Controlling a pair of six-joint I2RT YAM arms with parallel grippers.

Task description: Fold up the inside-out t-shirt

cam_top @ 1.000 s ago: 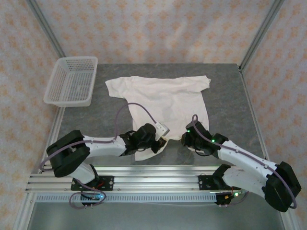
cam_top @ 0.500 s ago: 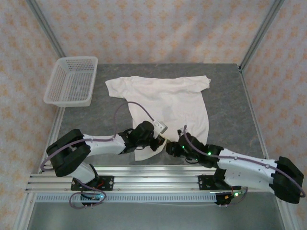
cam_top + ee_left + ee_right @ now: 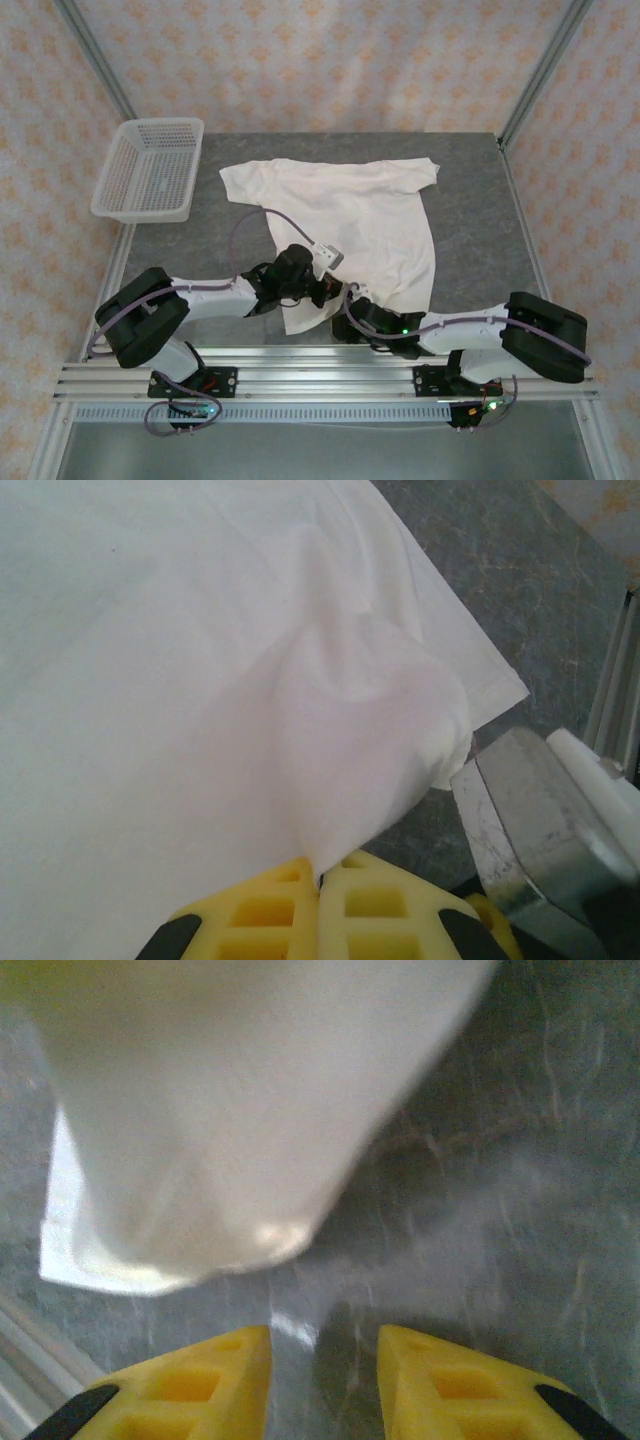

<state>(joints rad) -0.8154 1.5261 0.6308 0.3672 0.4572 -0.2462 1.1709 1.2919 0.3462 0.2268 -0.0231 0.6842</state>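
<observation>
Table (image 3: pixel 480 200): you have one grey slab, flat and rectangular, mottled like stone, with ribbed aluminium rails (image 3: pixel 320 380) along its near edge.
Inside-out t-shirt (image 3: pixel 350 205): one, off-white, thin soft cloth. It lies mostly flat at the middle of the table, sleeves toward the far side and hem toward the arms. Near the left corner of the hem the cloth is drawn up off the surface into a rounded, wrinkled peak.
Arms: you have two, white shells with black joints, both stretched low toward that near hem.
Basket (image 3: pixel 150 170): one, white plastic mesh, rectangular with flared walls. It sits at the far left corner of the table, just beside the shirt's left sleeve and apart from it.
Left gripper (image 3: pixel 322 880): your two yellow, grid-patterned pads (image 3: pixel 260 910) are pressed together, clamped on a pinch of the shirt's hem.
Right gripper (image 3: pixel 322 1345): your two yellow fingers (image 3: pixel 200 1380) stand apart with bare tabletop between them, holding nothing. The shirt's corner lies just ahead of the tips, blurred.
</observation>
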